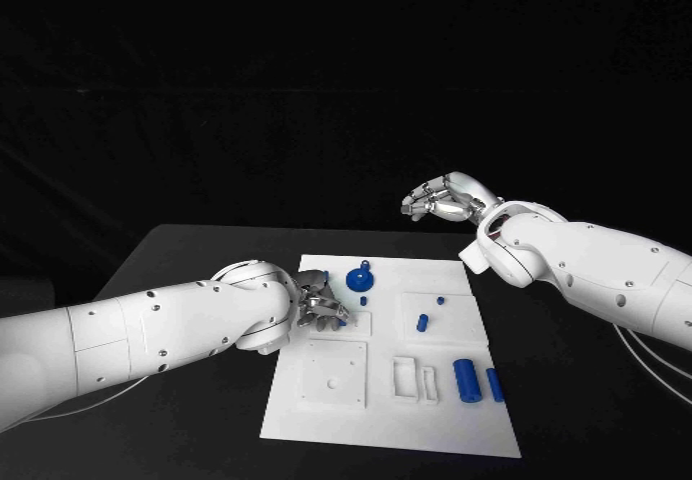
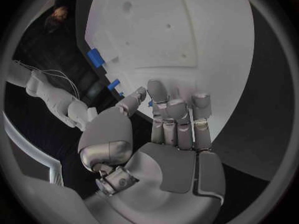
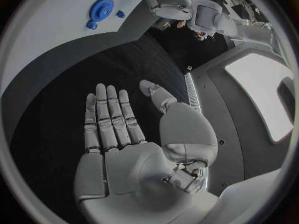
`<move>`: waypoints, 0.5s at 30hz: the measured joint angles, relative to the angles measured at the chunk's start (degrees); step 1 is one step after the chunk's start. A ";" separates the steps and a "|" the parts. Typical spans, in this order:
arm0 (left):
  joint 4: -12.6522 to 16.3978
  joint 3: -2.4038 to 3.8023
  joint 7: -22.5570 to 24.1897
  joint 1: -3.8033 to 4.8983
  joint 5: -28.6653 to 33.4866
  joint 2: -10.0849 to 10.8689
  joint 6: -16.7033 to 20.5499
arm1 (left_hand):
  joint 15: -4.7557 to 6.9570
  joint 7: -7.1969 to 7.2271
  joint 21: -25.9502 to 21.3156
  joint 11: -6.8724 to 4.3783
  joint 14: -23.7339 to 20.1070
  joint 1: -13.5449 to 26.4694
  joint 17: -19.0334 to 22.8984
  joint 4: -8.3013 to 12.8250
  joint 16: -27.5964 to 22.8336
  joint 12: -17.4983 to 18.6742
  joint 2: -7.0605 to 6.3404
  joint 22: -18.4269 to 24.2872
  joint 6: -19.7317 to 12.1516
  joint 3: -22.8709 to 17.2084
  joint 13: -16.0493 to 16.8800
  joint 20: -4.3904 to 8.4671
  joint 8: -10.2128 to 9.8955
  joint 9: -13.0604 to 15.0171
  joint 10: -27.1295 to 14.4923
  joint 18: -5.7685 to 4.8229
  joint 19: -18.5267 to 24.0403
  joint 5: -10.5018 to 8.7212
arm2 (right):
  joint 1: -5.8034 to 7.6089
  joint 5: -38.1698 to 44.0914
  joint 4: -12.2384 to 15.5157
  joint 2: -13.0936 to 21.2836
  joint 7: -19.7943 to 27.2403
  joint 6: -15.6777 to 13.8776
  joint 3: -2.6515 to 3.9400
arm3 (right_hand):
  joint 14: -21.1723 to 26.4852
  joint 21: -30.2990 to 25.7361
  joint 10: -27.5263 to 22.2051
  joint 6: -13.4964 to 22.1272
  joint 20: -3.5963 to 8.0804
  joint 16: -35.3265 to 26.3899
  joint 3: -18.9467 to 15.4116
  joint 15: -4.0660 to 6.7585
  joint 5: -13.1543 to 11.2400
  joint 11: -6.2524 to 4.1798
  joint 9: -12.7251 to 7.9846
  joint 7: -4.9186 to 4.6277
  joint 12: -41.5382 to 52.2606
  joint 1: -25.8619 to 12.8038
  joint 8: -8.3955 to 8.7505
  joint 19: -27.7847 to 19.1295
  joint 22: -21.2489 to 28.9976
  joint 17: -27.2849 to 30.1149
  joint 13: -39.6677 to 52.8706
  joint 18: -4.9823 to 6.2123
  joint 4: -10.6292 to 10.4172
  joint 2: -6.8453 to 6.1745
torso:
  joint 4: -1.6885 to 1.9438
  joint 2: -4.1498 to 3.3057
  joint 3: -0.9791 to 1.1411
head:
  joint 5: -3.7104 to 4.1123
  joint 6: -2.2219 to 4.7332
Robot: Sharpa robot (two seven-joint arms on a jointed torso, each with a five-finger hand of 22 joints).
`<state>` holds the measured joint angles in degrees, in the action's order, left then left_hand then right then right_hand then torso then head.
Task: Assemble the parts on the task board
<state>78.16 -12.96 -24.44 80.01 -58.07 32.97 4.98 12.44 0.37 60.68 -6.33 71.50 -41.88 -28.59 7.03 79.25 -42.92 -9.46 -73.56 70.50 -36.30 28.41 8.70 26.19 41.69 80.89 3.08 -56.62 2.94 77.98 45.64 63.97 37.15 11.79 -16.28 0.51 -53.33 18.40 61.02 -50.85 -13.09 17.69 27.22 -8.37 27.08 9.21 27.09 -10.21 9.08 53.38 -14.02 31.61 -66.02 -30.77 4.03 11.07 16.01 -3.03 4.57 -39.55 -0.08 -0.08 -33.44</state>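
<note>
The white task board (image 1: 387, 420) lies in the middle of the black table. On it are a round blue part (image 1: 358, 277) near the far edge, a small blue peg (image 1: 421, 322) in the middle, and two blue cylinders (image 1: 466, 378) at the right. My left hand (image 1: 320, 308) rests over the board's left edge with its fingers curled. In the left wrist view a sliver of a small blue part (image 2: 150, 103) shows beyond the gap between thumb and fingertip. My right hand (image 1: 444, 198) hangs raised beyond the board's far right corner, fingers half curled, holding nothing.
A raised white square plate (image 1: 332, 372) and two white hollow frames (image 1: 415, 380) stand on the near half of the board. Bare black table (image 1: 188, 260) lies to the left and right of the board. The round blue part (image 3: 101, 9) also appears in the right wrist view.
</note>
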 measured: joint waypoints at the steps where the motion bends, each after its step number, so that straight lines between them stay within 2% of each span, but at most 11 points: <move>1: 0.01 0.00 -0.03 0.00 0.01 0.05 0.12 | -0.08 -0.12 -0.35 0.08 -0.08 0.48 0.23 -0.98 -0.30 0.41 -1.27 0.06 -0.57 -0.06 -0.23 -0.02 -0.42 -0.01 -0.28 0.01 0.03 0.00 | 0.00 0.00 0.00 0.01 0.00 0.00 0.00 | 0.00 0.00 0.00 0.00 0.00 0.00 -0.11 0.00 0.00 0.00 0.00 0.00 0.00 -0.01 0.00 0.00 0.00 0.00 0.00 0.00 0.11 -0.01 | -0.01 -0.01 0.00 | 0.03 0.03; 3: 0.09 0.00 -0.12 0.00 0.03 0.16 0.33 | -0.35 -0.28 -0.56 0.29 -0.55 0.94 0.54 -2.26 -0.49 0.78 -2.98 0.15 -1.80 0.17 -0.61 -0.31 -0.92 -0.05 -0.86 0.00 0.32 0.00 | -0.02 0.00 -0.01 0.02 0.00 0.00 0.00 | 0.00 0.00 0.00 0.00 0.00 0.00 -0.12 0.00 0.00 0.00 -0.06 0.00 0.00 -0.22 0.00 0.00 -0.03 0.00 0.00 0.00 0.12 -0.22 | -0.01 -0.01 -0.01 | 0.10 0.07; 7: 0.43 0.05 -0.21 0.00 0.10 0.55 0.55 | -0.42 -0.42 -0.56 0.31 -0.64 1.11 0.55 -2.43 -0.49 0.78 -3.16 0.15 -1.97 0.29 -0.65 -0.30 -0.93 -0.05 -0.88 0.00 0.34 0.00 | -0.06 0.00 -0.01 0.05 0.00 0.01 0.00 | 0.00 0.00 0.00 0.00 0.00 0.00 -0.12 0.00 0.00 0.00 -0.06 0.00 0.00 -0.22 0.00 0.00 -0.05 0.00 0.00 0.00 0.12 -0.23 | -0.03 -0.02 -0.04 | 0.19 0.16; 10: 0.72 0.10 -0.27 0.00 0.14 1.02 0.68 | -0.42 -0.58 -0.56 0.39 -0.65 1.52 0.55 -2.84 -0.49 0.78 -4.32 0.15 -2.25 0.71 -0.71 -0.10 -0.93 -0.05 -0.96 0.00 0.54 0.00 | -0.10 -0.01 -0.01 0.13 0.00 0.01 0.00 | 0.00 0.00 0.00 0.00 0.00 0.00 -0.12 0.00 0.00 0.00 -0.06 0.00 0.00 -0.22 0.00 0.00 -0.05 0.00 0.00 0.00 0.12 -0.22 | -0.06 -0.03 -0.04 | 0.24 0.23; 15: 1.09 0.54 -0.31 -0.01 0.21 1.62 1.03 | -0.44 -0.60 -0.56 0.39 -0.66 1.45 0.62 -2.99 -0.49 0.78 -4.46 0.15 -2.33 0.86 -0.77 -0.31 -0.93 -0.05 -0.97 0.01 0.75 0.00 | -0.14 -0.01 -0.06 0.19 0.00 0.01 0.00 | 0.00 0.00 0.00 0.00 0.00 0.00 -0.12 0.00 0.00 0.00 -0.06 0.00 -0.01 -0.22 0.01 0.00 -0.05 0.01 0.01 0.00 0.12 -0.22 | -0.08 -0.03 -0.03 | 0.29 0.29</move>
<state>79.25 -12.42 -24.75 80.00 -57.86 34.59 6.01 12.00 -0.23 60.11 -5.93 70.84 -40.44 -27.96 4.04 78.76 -42.14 -13.91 -73.41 68.18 -35.44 27.65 8.39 25.26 41.64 79.92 3.09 -55.88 2.94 77.84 45.63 63.91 37.34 11.79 -16.26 0.51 -53.33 18.40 61.02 -50.85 -13.09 17.69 27.11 -8.37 27.07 9.21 27.03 -10.21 9.07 53.16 -14.01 31.61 -66.07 -30.76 4.04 11.07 16.13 -3.25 4.49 -39.57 -0.11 0.21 -33.15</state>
